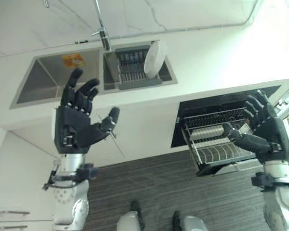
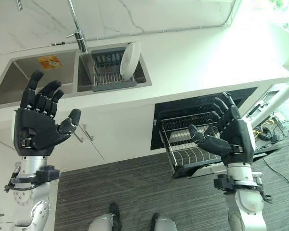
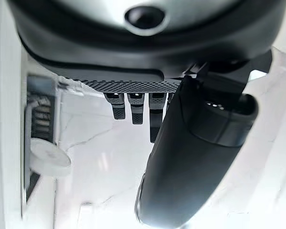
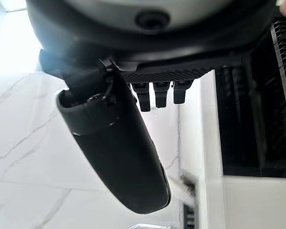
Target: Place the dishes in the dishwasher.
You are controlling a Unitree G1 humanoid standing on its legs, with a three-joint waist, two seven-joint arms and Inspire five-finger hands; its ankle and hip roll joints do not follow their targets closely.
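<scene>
A white plate stands on edge in a dark drying rack inside the right sink basin; the same plate appears in the left wrist view. The dishwasher under the counter is open, and its wire rack is pulled out over the floor. My left hand is raised in front of the counter below the sink, fingers partly bent, holding nothing. My right hand hovers over the pulled-out rack, open and empty.
A tall tap rises behind the sinks. The left basin holds an orange-yellow item. White cabinet doors lie below the counter at left. Dark wood-pattern floor lies before the dishwasher.
</scene>
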